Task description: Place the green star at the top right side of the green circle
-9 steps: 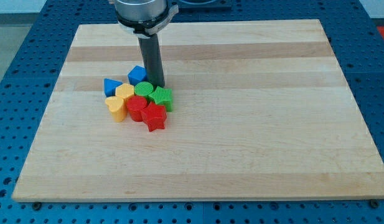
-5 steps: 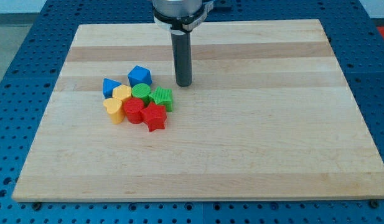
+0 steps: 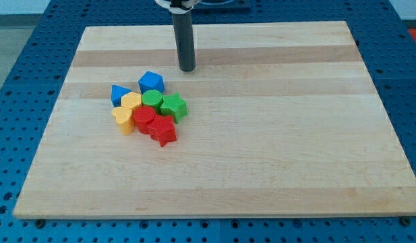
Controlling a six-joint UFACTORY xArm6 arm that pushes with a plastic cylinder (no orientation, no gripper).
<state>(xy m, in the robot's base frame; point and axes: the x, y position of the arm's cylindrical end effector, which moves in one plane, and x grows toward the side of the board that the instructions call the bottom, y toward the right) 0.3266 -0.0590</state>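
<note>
Left of centre on the pale wooden board [image 3: 275,155]: a blue cube [image 3: 151,82], blue triangular block [image 3: 120,94], a yellow heart-shaped block, a yellow hexagon, a red round-ish block [image 3: 144,118], and a red star [image 3: 163,130], clustered together.

A cluster of blocks sat left of centre on the wooden board [image 3: 275,142]. The green star [image 3: 174,106] lay at the cluster's right edge, touching the green circle [image 3: 152,100] on its left. The blue cube [image 3: 151,82] sat just above the circle, the blue triangle [image 3: 120,93] at the far left. Two yellow blocks [image 3: 127,111] lay below the triangle, with the red blocks [image 3: 156,125] at the cluster's bottom. My tip [image 3: 187,69] stood above and right of the cluster, apart from every block
</note>
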